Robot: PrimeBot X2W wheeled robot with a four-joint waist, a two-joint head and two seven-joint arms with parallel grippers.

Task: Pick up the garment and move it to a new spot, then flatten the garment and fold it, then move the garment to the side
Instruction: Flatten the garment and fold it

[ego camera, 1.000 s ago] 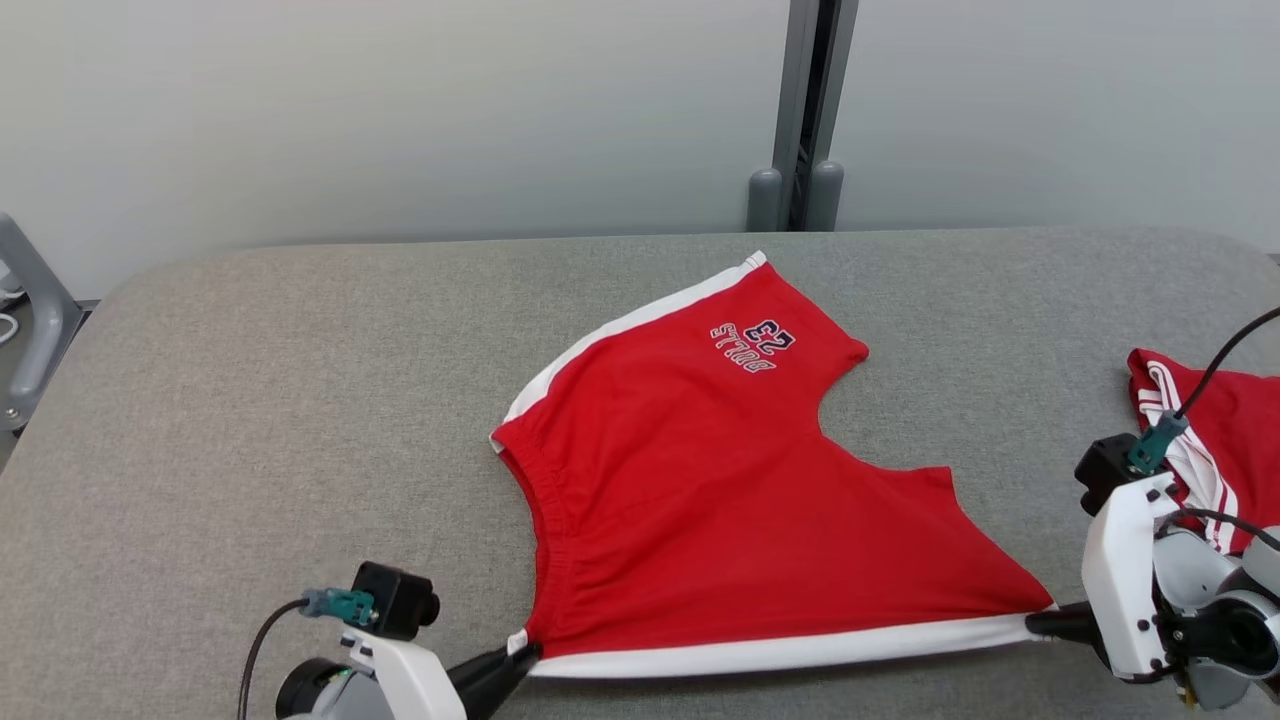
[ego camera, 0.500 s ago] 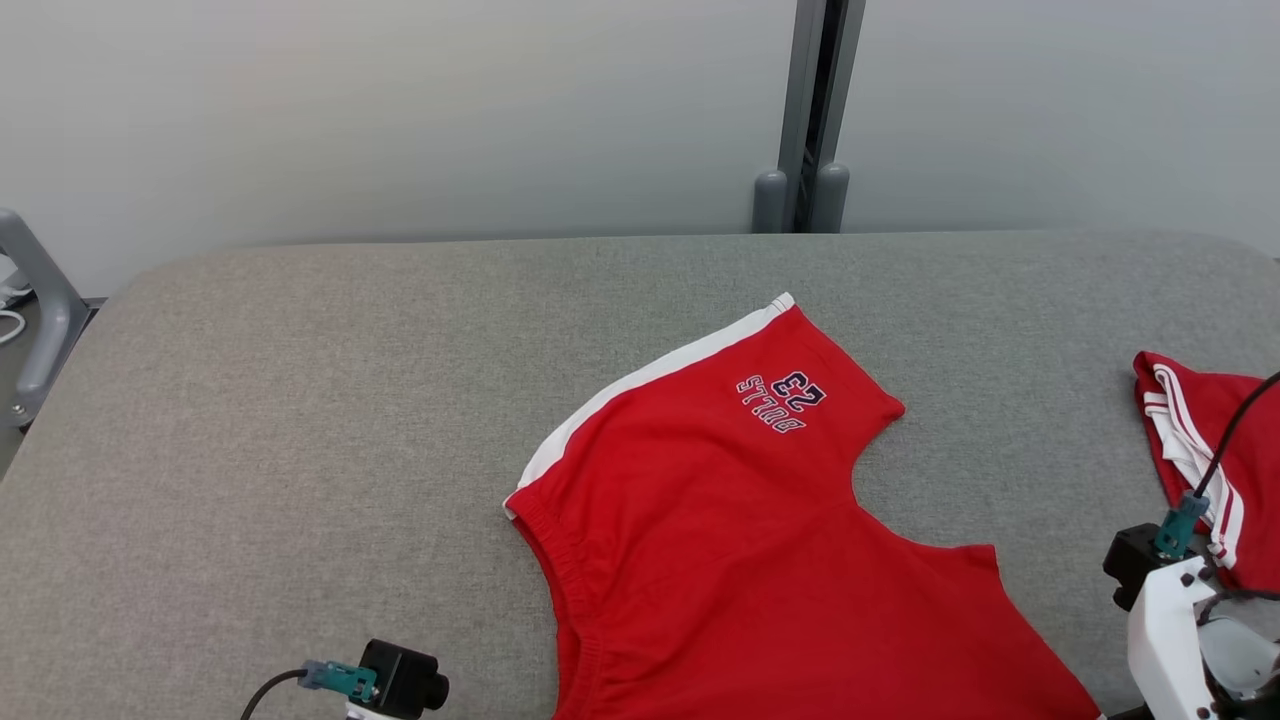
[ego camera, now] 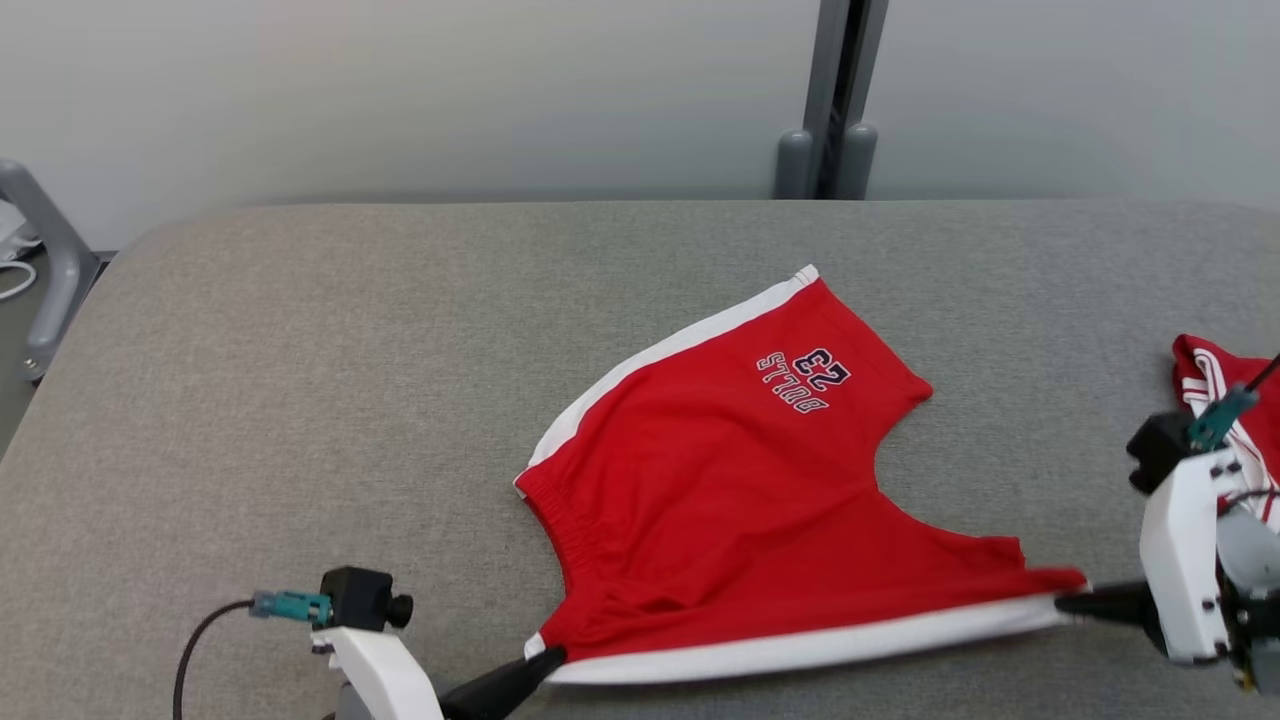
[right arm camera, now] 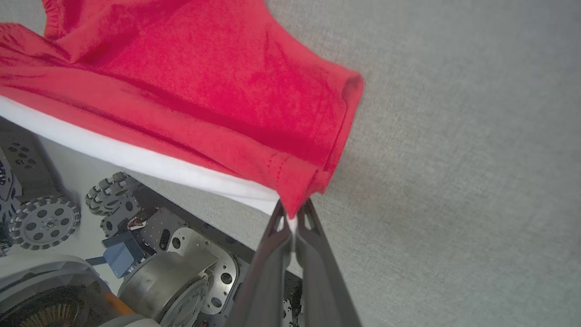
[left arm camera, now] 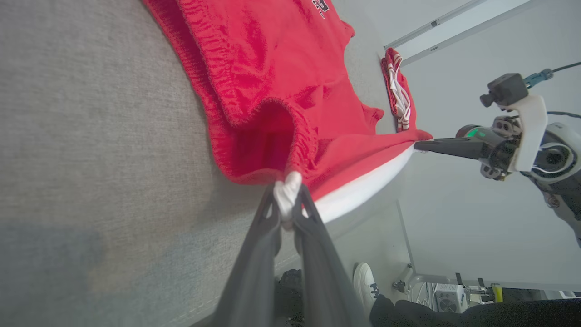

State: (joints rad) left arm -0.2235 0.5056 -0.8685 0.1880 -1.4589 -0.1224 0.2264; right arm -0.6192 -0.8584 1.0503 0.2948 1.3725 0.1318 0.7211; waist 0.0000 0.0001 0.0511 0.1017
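Overall, red shorts (ego camera: 740, 500) with white side stripes.

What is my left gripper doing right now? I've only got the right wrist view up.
Observer: The left gripper is shut on the white corner of the red shorts, next to the elastic waistband.
Operator: Is anything else lying on the table?
Observer: Yes, a second red garment with white stripes lies on the table, beyond the right gripper.
Operator: Is there any print on the shorts?
Observer: Yes, dark lettering on the far leg, upside down in the head view.
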